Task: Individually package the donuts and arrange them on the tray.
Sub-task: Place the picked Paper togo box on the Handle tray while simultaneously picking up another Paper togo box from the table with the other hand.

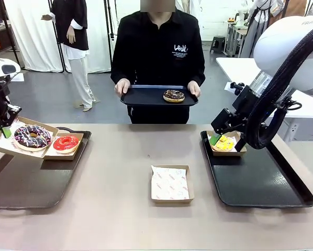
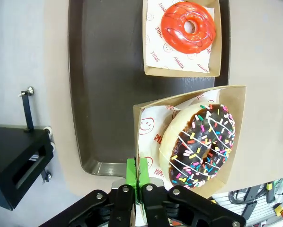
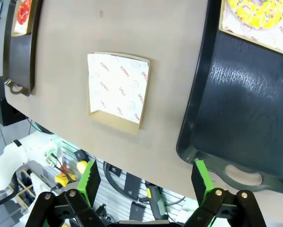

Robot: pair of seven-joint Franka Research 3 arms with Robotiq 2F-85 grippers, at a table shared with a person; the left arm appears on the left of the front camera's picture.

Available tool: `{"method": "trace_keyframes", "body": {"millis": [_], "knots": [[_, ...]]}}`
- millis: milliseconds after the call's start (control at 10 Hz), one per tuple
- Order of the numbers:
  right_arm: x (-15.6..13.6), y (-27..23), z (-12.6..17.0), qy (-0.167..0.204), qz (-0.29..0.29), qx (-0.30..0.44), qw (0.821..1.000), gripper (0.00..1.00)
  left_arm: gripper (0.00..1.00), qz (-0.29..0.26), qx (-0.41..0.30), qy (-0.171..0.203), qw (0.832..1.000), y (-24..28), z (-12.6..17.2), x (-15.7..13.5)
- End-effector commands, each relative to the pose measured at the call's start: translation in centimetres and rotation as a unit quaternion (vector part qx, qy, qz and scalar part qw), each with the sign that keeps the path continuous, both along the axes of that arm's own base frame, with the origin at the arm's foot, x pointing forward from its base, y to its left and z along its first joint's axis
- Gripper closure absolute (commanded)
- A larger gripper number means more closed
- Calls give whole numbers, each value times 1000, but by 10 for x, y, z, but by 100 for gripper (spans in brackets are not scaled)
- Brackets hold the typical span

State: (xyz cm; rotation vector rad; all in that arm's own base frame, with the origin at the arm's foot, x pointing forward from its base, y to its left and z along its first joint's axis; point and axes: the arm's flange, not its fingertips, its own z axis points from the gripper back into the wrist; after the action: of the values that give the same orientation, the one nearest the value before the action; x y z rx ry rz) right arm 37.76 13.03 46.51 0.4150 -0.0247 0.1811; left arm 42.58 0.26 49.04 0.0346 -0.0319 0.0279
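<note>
Pinching one edge of a shallow brown cardboard box (image 2: 148, 109), the left gripper (image 2: 137, 166) is pressing its green pads together on the card and its printed paper liner. A dark-iced ring donut (image 2: 203, 146) with white stripes and coloured sprinkles is sitting in that box, which is hanging tilted over the corner of the dark brown plastic tray (image 2: 108, 85) on the robot's left. In the front view it is overlapping the neighbouring box (image 2: 216, 56). That second box is lying flat on the same tray and carrying the glossy red ring donut (image 2: 188, 24).

The right gripper (image 3: 146, 174) is hovering with its fingers spread wide and gripping nothing. It is over the table near the black plastic tray (image 3: 236, 109) on the robot's right, well away from the small cardboard box (image 1: 242, 152) holding the yellow-iced donut (image 3: 257, 10).

An unfilled paper-lined cardboard box (image 1: 170, 200) is resting on the beige table (image 1: 120, 219) between the two trays. Across the table, a person in black is holding a third dark tray (image 1: 146, 98) in both hands — a chocolate-brown sprinkled donut (image 1: 174, 95) is lying on it unboxed.
</note>
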Motion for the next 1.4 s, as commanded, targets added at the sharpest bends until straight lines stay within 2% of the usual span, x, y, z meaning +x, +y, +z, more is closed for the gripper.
{"method": "trace_keyframes", "body": {"millis": [0, 200, 400, 600, 900, 1300], "knots": [[-1, 0, 1, 2, 0, -9, 1000, 0, 99, -2, -2, 1, 1000, 1, 2, 0], [0, 0, 0, 0, 1, 0, 1000, 0, 99, 0, 0, 0, 1000, 0, 0, 0], [5, 34, 0, -1, -25, -56, 998, 0, 99, 10, 9, 9, 1000, 26, -8, -3], [10, 71, -7, -1, -23, -101, 995, 0, 99, 19, 27, -9, 999, 51, -8, -16], [16, 108, -29, -10, -21, -138, 990, 0, 99, 30, 53, -23, 998, 73, -22, -22], [16, 136, -75, -27, -11, -155, 987, 0, 99, 14, 72, 4, 997, 76, -63, -17]]}}
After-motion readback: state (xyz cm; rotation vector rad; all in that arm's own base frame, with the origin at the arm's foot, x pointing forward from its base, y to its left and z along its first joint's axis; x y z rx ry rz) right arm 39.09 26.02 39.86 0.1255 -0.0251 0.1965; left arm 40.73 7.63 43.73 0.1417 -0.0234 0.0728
